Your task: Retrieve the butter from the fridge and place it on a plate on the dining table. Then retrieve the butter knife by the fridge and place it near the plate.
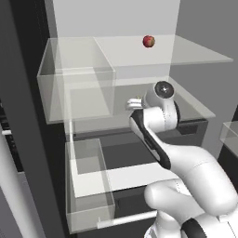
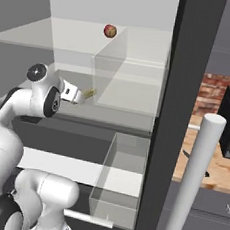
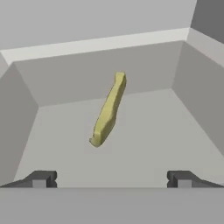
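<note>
The hand (image 3: 112, 179), jaws spread wide and empty, faced the butter (image 3: 108, 111), which lay slantwise mid-shelf inside the fridge (image 1: 28, 139), below the red apple (image 1: 148, 41). A sound grasp would probably require rolling the fingers square across the stick.

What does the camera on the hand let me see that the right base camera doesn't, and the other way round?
The hand view alone shows the two dark fingertips spread wide apart, with the open hand pointing into the compartment.

The right base view alone shows a small red apple on an upper clear shelf, the white robot arm, the tall dark fridge's door edge, and a slim dark knife on a wooden counter beyond it.

Both show the small yellowish butter stick lying ahead of the hand, untouched.
</note>
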### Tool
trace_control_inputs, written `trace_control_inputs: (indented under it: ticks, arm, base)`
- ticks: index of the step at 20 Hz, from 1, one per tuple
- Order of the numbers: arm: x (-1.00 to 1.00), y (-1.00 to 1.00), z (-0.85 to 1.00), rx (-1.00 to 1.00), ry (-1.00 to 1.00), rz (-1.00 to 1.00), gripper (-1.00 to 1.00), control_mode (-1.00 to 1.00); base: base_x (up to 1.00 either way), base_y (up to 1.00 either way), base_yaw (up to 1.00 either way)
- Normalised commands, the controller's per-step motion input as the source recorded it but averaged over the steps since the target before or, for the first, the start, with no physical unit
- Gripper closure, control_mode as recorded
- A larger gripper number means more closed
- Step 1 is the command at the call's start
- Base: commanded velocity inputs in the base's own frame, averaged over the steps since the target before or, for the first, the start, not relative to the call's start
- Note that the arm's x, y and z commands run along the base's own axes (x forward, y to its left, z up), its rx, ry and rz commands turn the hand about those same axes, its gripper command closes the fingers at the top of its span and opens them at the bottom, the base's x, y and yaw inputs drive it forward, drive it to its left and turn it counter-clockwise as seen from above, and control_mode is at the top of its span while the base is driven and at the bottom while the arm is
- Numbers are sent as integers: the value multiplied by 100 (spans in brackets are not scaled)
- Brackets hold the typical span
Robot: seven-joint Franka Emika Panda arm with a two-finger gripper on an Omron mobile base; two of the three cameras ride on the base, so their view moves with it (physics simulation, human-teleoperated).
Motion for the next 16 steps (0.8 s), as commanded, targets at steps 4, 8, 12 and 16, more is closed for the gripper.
trace_control_inputs:
  ticks: [4, 8, 12, 16]
  arm:
    - [64, 0, 0, 0, 2, 0, -100, -100]
    - [60, 0, 0, 0, 2, 0, -100, -100]
    - [60, 0, -8, 0, 2, 0, -100, -100]
    - [53, 3, -19, 0, 1, 0, -100, -100]
  base:
    - [0, 0, 0]
    - [0, 0, 0]
    - [0, 0, 0]
    - [0, 0, 0]
